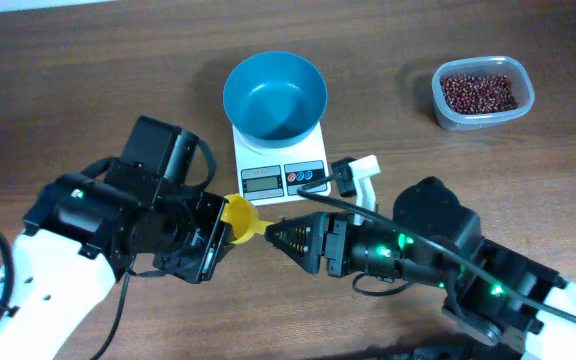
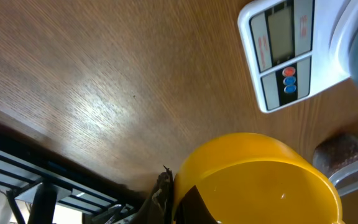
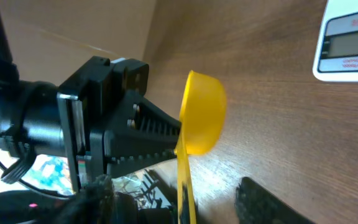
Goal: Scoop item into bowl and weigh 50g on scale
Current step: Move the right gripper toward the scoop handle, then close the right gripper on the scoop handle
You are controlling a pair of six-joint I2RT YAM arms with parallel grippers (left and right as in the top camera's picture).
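The yellow scoop (image 1: 236, 213) hangs just above the table in front of the scale (image 1: 278, 170). My left gripper (image 1: 218, 232) is shut on the scoop's cup (image 2: 260, 180). From the right, my right gripper (image 1: 273, 235) reaches in. Its jaws stand open around the scoop's handle (image 3: 184, 180), and the right finger (image 3: 266, 202) is clearly apart from it. The scoop looks empty. The teal bowl (image 1: 274, 95) stands on the white scale and holds nothing. The red-brown beans (image 1: 478, 92) lie in a clear tub at the far right.
A white and black part (image 1: 360, 172) sits just right of the scale, close to my right arm. The clear tub (image 1: 521, 100) stands apart at the back right. Bare wooden table (image 1: 88, 80) lies to the back left.
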